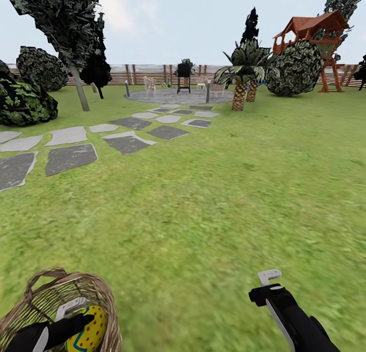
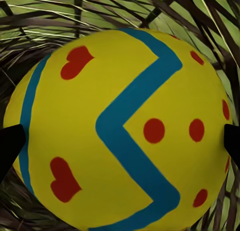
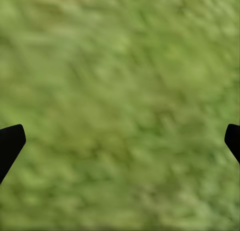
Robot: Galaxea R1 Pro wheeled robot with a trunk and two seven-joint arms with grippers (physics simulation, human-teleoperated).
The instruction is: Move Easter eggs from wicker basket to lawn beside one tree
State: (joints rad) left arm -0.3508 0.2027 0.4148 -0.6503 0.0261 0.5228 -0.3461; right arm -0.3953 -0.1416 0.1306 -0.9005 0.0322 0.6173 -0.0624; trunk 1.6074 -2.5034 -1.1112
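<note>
Grass everywhere, basically. Head view looks out over the lawn toward a grey stepping-stone path, a couple of short palms, round bushes and a red-roofed playhouse by the slat fence at the back.

Down in the near left corner sits the wicker basket, and the left gripper is reaching down into it, right at a yellow Easter egg with red dots. From the left wrist camera that egg is huge in the shot, blue zigzag and red hearts and dots, wicker weave all around it. The two dark fingertips sit at either flank of the egg, spread about as wide as the egg itself, but whether they're actually pressing on it I can't tell.

Right gripper hangs over bare grass, well away from the basket. Its wrist camera has blurry green lawn with the fingertips wide apart and nothing between them.

Only one egg is visible to me; can't see if more are in the basket.
</note>
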